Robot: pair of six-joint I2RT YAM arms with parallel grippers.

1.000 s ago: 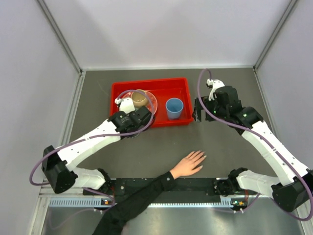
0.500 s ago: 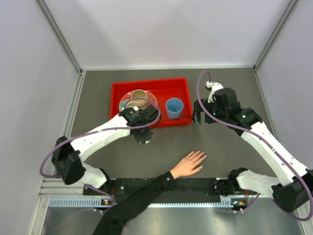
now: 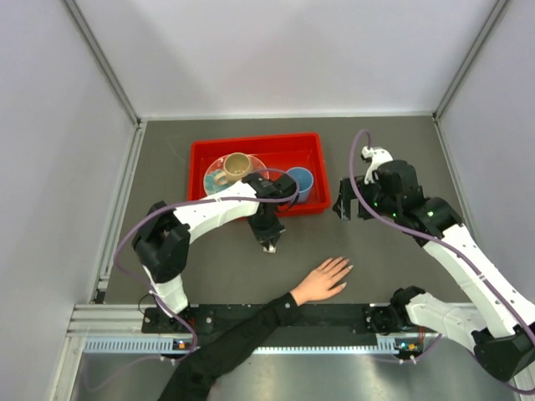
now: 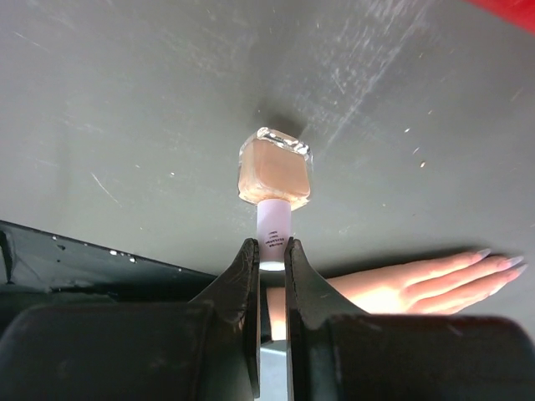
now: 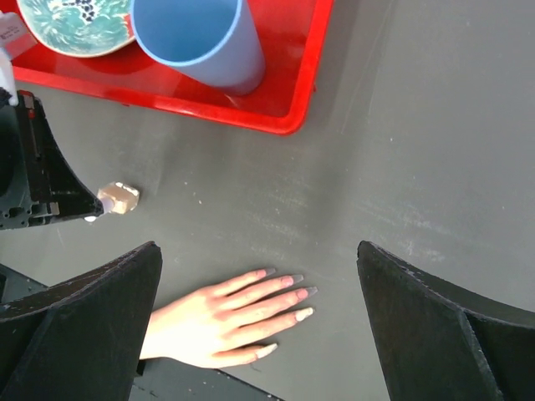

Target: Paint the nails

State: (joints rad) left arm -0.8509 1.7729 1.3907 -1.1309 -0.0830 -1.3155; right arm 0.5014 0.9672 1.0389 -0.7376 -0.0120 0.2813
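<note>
Item one, the left gripper [image 4: 269, 251]: I see its fingers [image 4: 242, 280] closed tight on the white cap [image 4: 273, 230] of a small nail polish bottle [image 4: 274, 171]. The square glass body, filled with peach-beige polish, points away from the fingers toward the dark grey worktop [image 3: 393, 276]. The bottle's shadow lies close beneath it, but I cannot tell whether its base touches the surface. From above, this arm reaches across the front of the red tray [image 3: 251, 140], and the bottle sits just in front of the tray's near edge.

Item two, the right gripper [image 3: 338, 205]: its fingers [image 5: 92, 326] are spread as wide as they go and hold nothing. It hovers over bare worktop just right of the tray.

Item three, the human hand [image 3: 322, 280]: it is light-skinned, lies flat and palm down with fingers spread, and comes in from the near edge in a black sleeve [image 3: 234, 342]. The nails [image 5: 309, 291] are pale and tip the fingers, which point away from the arm bases and toward the right. The hand lies near the bottle but apart from it, closer to the bases and to the right.

Item four, the tray's contents: a blue cup [image 5: 196, 38] stands upright at the right end. To its left is a patterned plate [image 5: 71, 21] with a tan mug [image 3: 236, 165] on it.
</note>
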